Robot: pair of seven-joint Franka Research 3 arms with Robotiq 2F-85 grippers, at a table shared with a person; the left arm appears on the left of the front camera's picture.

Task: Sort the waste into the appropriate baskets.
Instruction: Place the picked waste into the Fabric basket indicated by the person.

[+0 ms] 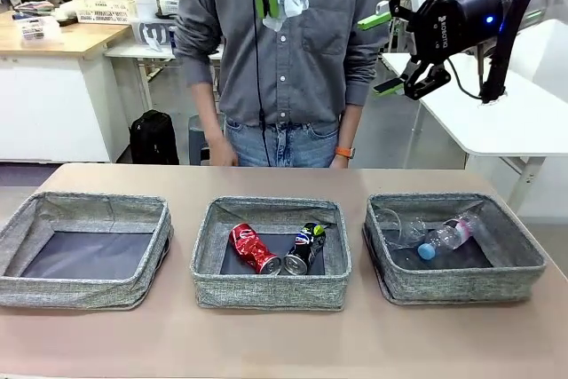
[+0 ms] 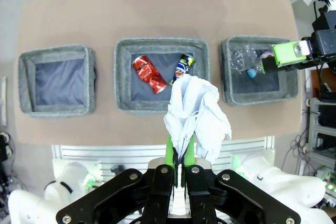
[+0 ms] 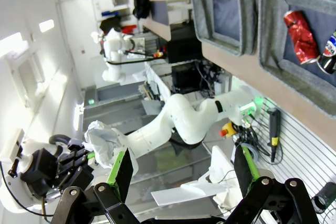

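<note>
Left gripper (image 2: pixel 180 157) is pinching the crumpled white paper (image 2: pixel 195 114), held high at the top centre of the front view, in front of the person (image 1: pixel 293 51). Right gripper (image 1: pixel 383 52) is spread and holds nothing, upper right.

Risk: in the left wrist view the paper hangs over the middle basket (image 2: pixel 161 47), which holds 2 cans. A release here would likely missort it; the left basket (image 2: pixel 56 53) is bare. The pinch takes only the wad's lower edge, so it may slip.

The paper's long axis runs along the fingers, its bulk pointing away from them.
</note>
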